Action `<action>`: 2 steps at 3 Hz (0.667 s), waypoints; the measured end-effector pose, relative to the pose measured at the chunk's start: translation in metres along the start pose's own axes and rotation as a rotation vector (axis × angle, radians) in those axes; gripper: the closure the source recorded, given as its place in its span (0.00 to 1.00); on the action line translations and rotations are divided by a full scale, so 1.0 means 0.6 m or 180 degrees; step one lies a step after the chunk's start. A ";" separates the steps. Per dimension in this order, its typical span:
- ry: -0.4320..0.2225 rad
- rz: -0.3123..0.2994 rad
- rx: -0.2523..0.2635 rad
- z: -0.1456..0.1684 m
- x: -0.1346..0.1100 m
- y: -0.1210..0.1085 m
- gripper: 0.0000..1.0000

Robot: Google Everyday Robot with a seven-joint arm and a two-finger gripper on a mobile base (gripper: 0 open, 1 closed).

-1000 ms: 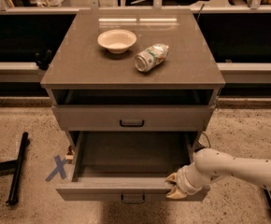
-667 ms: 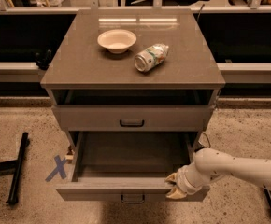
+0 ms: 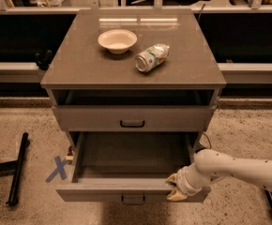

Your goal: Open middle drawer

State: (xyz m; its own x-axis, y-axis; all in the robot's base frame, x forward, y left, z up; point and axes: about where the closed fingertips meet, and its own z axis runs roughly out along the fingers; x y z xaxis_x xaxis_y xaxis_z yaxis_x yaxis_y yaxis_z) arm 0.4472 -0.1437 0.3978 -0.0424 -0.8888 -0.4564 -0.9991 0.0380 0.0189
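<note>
Nothing but the opening jaws is shifting since the earlier frames: the middle drawer [image 3: 131, 161] is staying pulled out toward the near side, and the end effector [image 3: 174, 187] is staying at its near right corner. The drawer is standing wide open, with its grey inner floor showing and its flat front reaching well nearer than the front above it. Its black handle [image 3: 132, 199] is sitting at the middle of that front, left of the end effector and apart from it. The end effector is resting against the top edge of the front by the right corner; its jaws are opening, not clenched on that edge. The white arm [image 3: 239, 168] is reaching in from the right, low over the floor [image 3: 28, 125].

Just above the open drawer, the top drawer [image 3: 94, 118] is sitting slightly pulled out, and a dark slot is showing between it and the table [image 3: 79, 67]. On the table a pale bowl [image 3: 117, 40] is standing upright toward the far side. A can [image 3: 151, 57] is lying on its side just right of the bowl and nearer, apart from it.

On the floor to the left, a blue X [image 3: 57, 168] is showing beside the near left corner of the open drawer. Farther left, a black bar [image 3: 18, 168] is lying along the floor.
</note>
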 end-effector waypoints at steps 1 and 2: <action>-0.0003 -0.0001 -0.0010 0.002 0.000 0.002 0.06; -0.0009 -0.0025 -0.0016 -0.002 -0.002 0.001 0.00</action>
State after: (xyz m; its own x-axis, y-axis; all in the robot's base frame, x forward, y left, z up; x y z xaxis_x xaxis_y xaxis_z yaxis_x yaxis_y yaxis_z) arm 0.4469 -0.1433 0.3994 -0.0346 -0.8878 -0.4590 -0.9994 0.0288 0.0196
